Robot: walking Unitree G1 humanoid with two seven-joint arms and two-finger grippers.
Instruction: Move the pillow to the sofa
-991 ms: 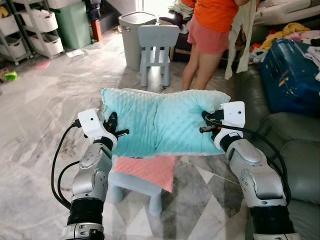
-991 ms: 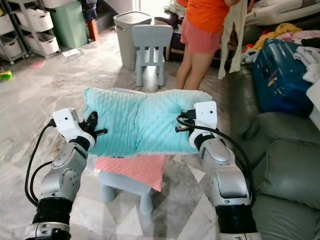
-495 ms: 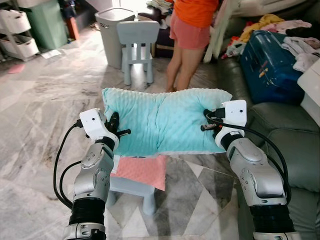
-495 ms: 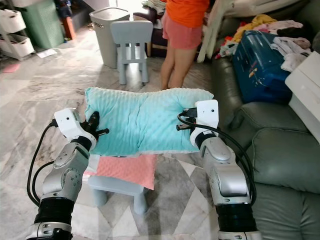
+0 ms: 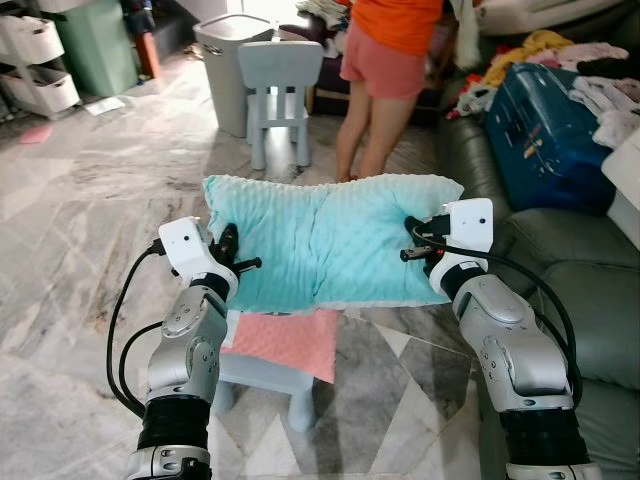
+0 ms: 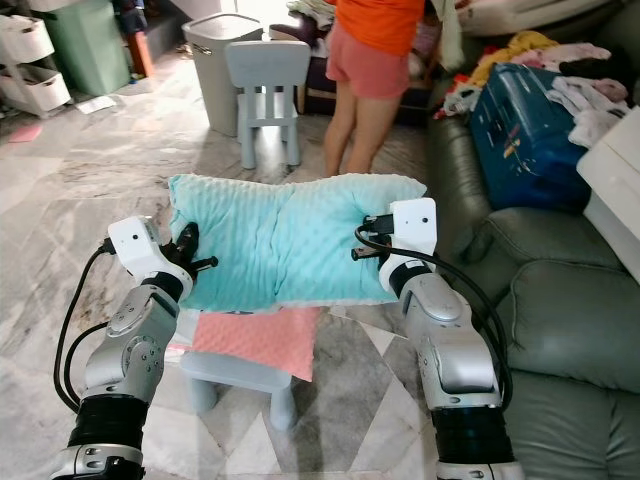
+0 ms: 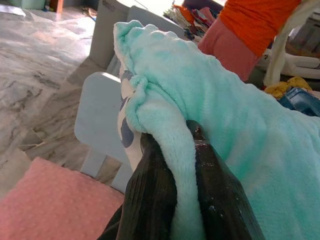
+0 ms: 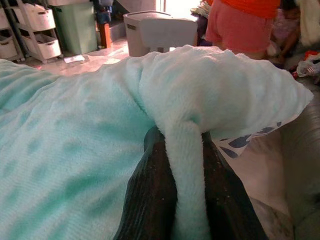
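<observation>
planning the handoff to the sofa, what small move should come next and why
Probably carry the pillow rightward toward the sofa. Both the left end effector and the right end effector are shut on its ends, holding it above the small stool, with the sofa to the robot's right.

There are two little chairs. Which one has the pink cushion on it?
The near stool, right below the held turquoise pillow, carries the pink cushion. The other small grey chair stands farther off by the bin, and its seat looks bare.
</observation>
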